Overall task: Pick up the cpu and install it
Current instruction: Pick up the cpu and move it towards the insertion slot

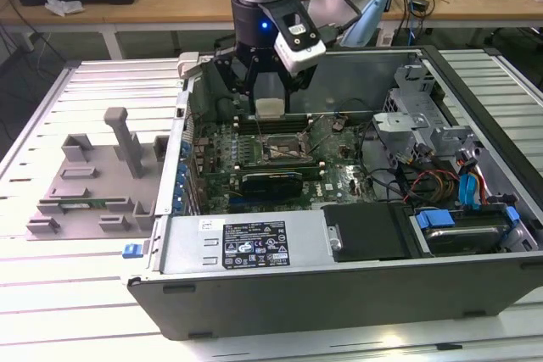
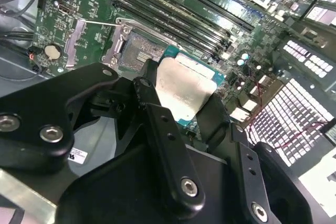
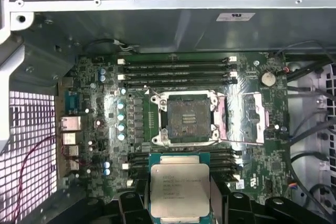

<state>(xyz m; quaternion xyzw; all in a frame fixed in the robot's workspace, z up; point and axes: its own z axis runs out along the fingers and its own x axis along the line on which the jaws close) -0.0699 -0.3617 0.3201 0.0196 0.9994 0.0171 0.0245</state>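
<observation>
The cpu (image 3: 179, 190), a flat square chip with a shiny silver top and a teal rim, hangs held between my gripper's black fingers (image 2: 152, 103). My gripper (image 1: 270, 106) is shut on it, inside the open computer case, a little above the motherboard. The empty socket (image 3: 186, 118) lies just beyond the chip, its metal load plate (image 3: 247, 119) flipped open to one side. In the second wrist view the cpu (image 2: 184, 85) sits tilted beside the socket (image 2: 139, 51), not touching it. In the exterior view the socket (image 1: 284, 148) is just below and in front of the gripper.
The case wall (image 1: 339, 61) rises behind the gripper. Memory slots (image 3: 176, 69) run along the socket's far side. A drive cage (image 1: 416, 116) and loose cables (image 1: 441, 180) fill the exterior view's right. A grey fixture (image 1: 93, 184) stands on the table (image 1: 76, 294) at the left.
</observation>
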